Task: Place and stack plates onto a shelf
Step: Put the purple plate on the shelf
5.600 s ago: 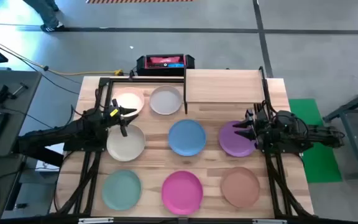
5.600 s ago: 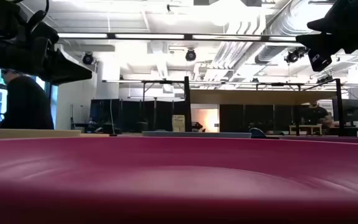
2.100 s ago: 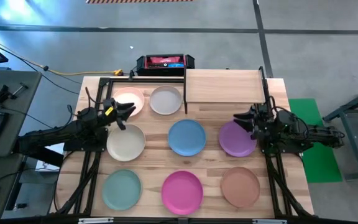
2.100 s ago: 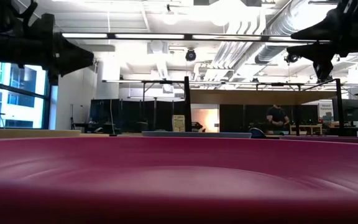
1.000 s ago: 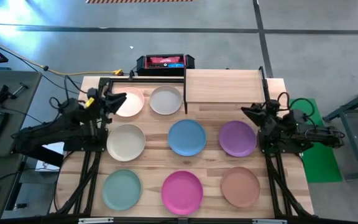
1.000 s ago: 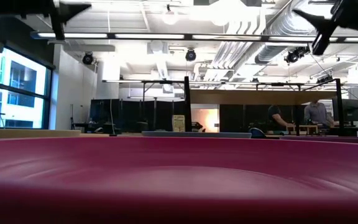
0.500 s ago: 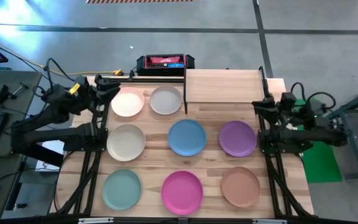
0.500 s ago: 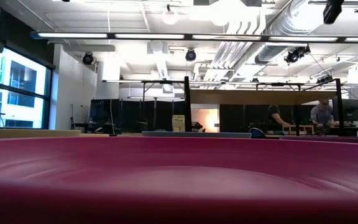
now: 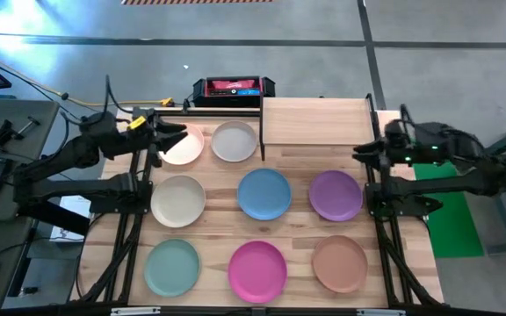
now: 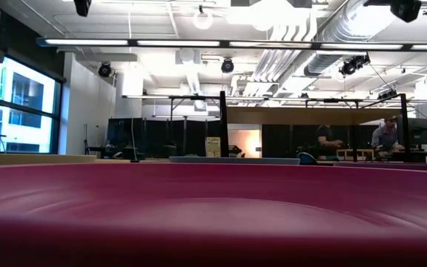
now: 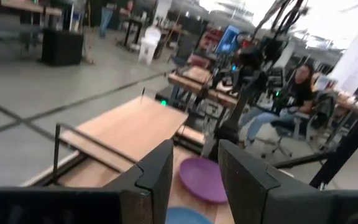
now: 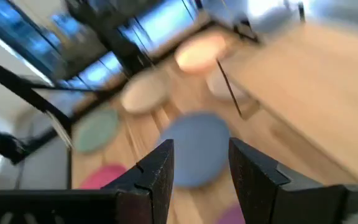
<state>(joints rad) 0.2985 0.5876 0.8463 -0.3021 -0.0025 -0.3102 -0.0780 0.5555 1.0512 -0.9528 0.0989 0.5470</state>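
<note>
Eight plates lie flat and apart on the wooden table: pale pink (image 9: pixel 185 146), grey-white (image 9: pixel 234 141), cream (image 9: pixel 177 201), blue (image 9: pixel 264 194), purple (image 9: pixel 336 195), teal-green (image 9: pixel 172 268), magenta (image 9: pixel 257 269) and tan-brown (image 9: pixel 339 262). The shelf (image 9: pixel 314 121) stands bare at the far edge, right of the grey-white plate. My left gripper (image 9: pixel 169 136) hangs open, high above the pale pink plate's left rim. My right gripper (image 9: pixel 363 154) hangs open, high over the table's right side, beyond the purple plate. In the left wrist view its open fingers (image 11: pixel 196 180) frame the purple plate (image 11: pixel 204 180).
A red and black box (image 9: pixel 233 88) sits behind the table's far edge. Black frame rails run along both table sides (image 9: pixel 385 237). The magenta plate's rim (image 10: pixel 213 215) fills the low view's foreground. People sit at desks in the room beyond (image 10: pixel 385 137).
Both arms have risen, and in the low view they have climbed almost out of the top of the picture. The right arm has drawn back toward the table's right edge. The plates have stayed where they were.
</note>
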